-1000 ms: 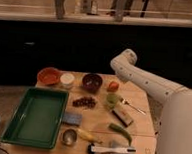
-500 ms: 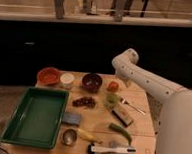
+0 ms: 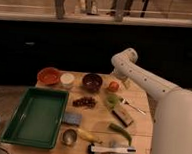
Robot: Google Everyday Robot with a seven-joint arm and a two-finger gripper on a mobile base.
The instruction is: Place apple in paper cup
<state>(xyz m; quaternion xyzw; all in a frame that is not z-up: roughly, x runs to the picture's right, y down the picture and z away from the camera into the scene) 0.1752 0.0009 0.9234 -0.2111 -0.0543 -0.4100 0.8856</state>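
The apple [image 3: 113, 86], small and red-orange, sits on the wooden table [image 3: 98, 123] near its far right edge, just right of a dark bowl [image 3: 92, 81]. The paper cup [image 3: 67, 79], small and white, stands at the far left between the dark bowl and an orange bowl [image 3: 49, 76]. My white arm comes in from the right, bends at an elbow [image 3: 124, 59] above the table's far edge and reaches down. The gripper [image 3: 121, 81] hangs close beside the apple on its right, pale against the dark background.
A green tray [image 3: 36, 116] fills the left front. Also on the table are dark grapes [image 3: 85, 101], a pale green fruit [image 3: 111, 99], a fork [image 3: 132, 106], a blue sponge [image 3: 72, 119], a metal cup [image 3: 69, 136], a banana [image 3: 87, 135] and a white-handled tool [image 3: 111, 150].
The arm's elbow has shifted only slightly sideways. The apple and the paper cup have not moved.
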